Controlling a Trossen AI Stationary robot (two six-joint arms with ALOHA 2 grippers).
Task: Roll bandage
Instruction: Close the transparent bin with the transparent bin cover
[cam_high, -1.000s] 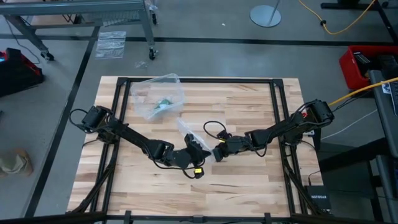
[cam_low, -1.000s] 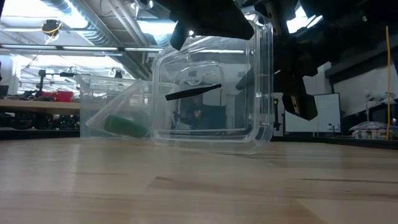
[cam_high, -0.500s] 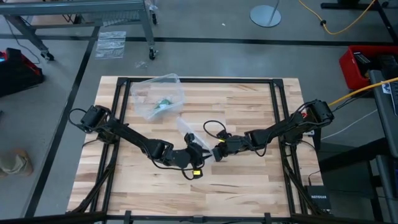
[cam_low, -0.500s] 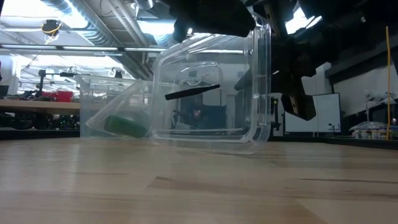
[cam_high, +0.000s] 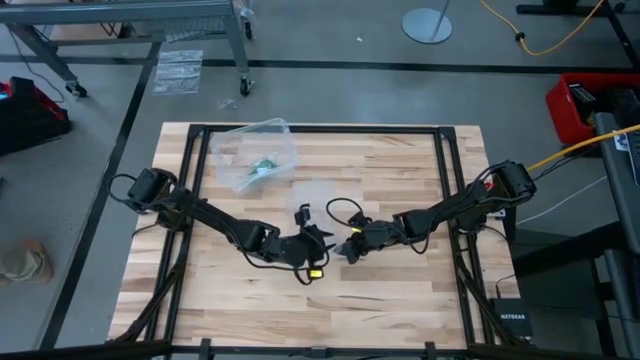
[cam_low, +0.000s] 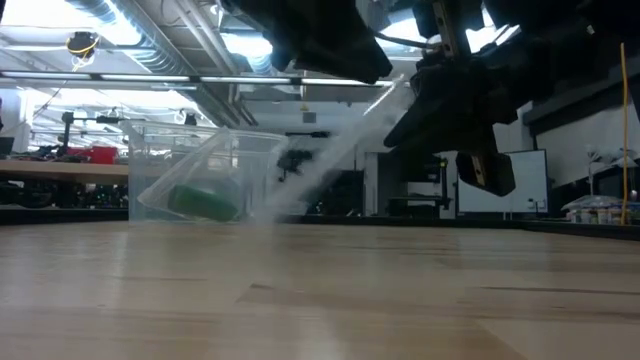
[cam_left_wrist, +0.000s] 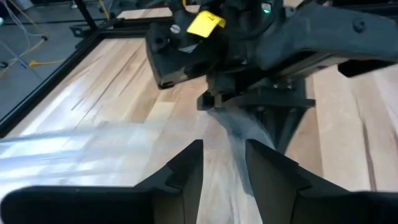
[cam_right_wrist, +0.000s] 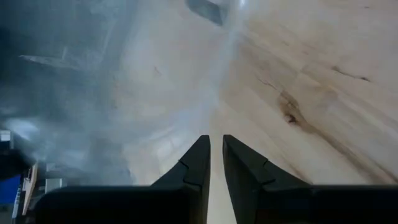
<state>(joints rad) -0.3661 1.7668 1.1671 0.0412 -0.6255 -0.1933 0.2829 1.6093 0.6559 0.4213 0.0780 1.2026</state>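
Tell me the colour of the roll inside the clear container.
Bright green; the bandage shows best in the low view.

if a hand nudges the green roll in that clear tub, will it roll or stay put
The roll looks compact and round, so it likely rolls easily. It seems soft cloth, probably light. The tub sits upright, so its walls may stop it.

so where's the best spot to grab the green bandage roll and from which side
The bandage roll is compact and lies inside the upright clear container at the table's far left. Probably best to pinch across the roll's rounded sides, reaching in through the open top of the container. The left gripper sits nearer than the right gripper; both are mid-table.
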